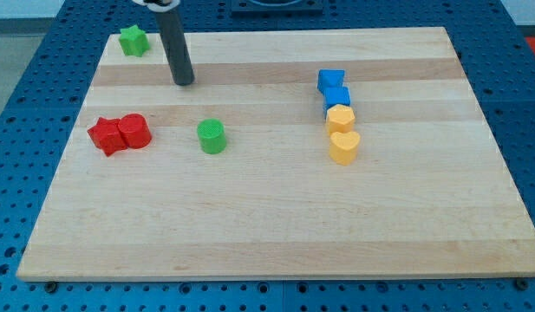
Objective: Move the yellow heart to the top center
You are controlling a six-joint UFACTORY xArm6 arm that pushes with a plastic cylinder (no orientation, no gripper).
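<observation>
The yellow heart lies right of the board's middle, at the bottom of a short column of blocks. Just above it sits a yellow hexagon-like block, then a blue cube and another blue block. My tip rests on the board at the upper left, far to the left of the yellow heart and apart from every block. The dark rod rises from it toward the view's top.
A green star sits at the board's top left corner. A red star and a red cylinder touch each other at the left. A green cylinder stands below and right of my tip. The wooden board lies on a blue perforated table.
</observation>
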